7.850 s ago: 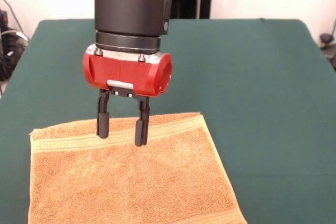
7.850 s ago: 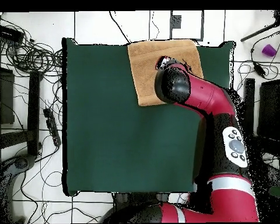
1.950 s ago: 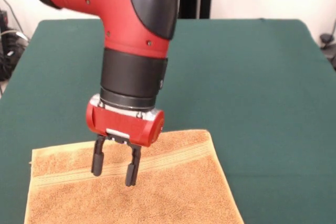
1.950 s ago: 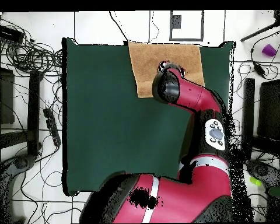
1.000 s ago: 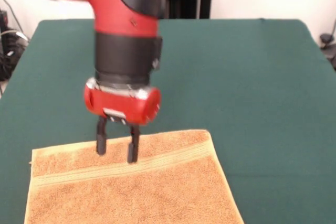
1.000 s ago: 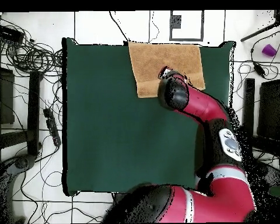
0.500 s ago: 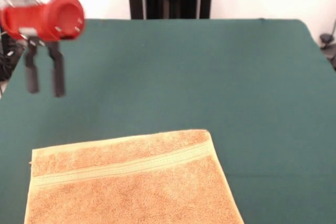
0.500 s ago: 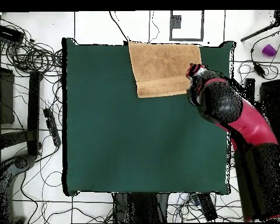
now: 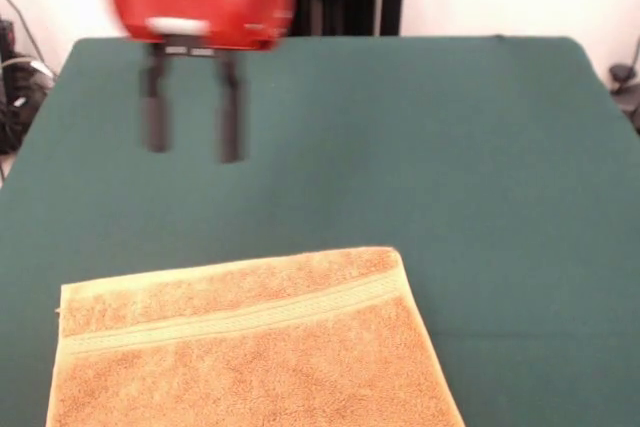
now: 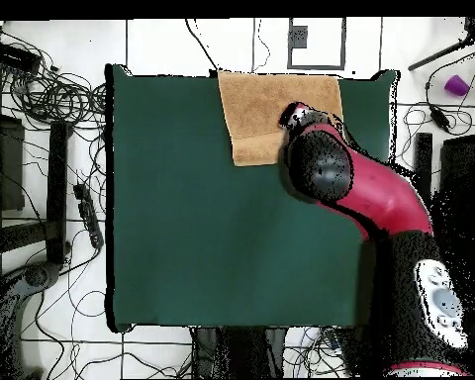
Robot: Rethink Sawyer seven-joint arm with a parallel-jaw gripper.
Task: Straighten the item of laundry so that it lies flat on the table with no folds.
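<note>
Claw (image 9: 190,132): suspended clear above the surface (image 9: 480,147) at the left of the front view, red housing above, two dark fingers (image 9: 155,112) pointing down at a tilt, spread apart and released, gripping nothing; outline is motion-blurred. Below the claw and nearer the camera lies the towel (image 9: 240,347), flat on the surface, not touching the claw. Towel: orange-tan terry cloth, looped pile, roughly square, hemmed borders, with a flat woven band (image 9: 230,319) running across it just inside the edge nearest the claw; that edge sits slightly askew to the surface's edge, and no fold is visible in the part shown; its lower portion runs out of the front view. Overhead view: the red and black arm (image 10: 365,193) reaches in from the lower right, its wrist end over the right part of the towel (image 10: 256,114), hiding the claw itself. Surface: large, rectangular, covered in plain dark green cloth (image 10: 212,237), far larger than the towel, which lies against one edge. Room: pale tiled floor with many loose black cables (image 10: 44,89) beyond the surface; a small purple object (image 10: 456,85) lies off the surface.
</note>
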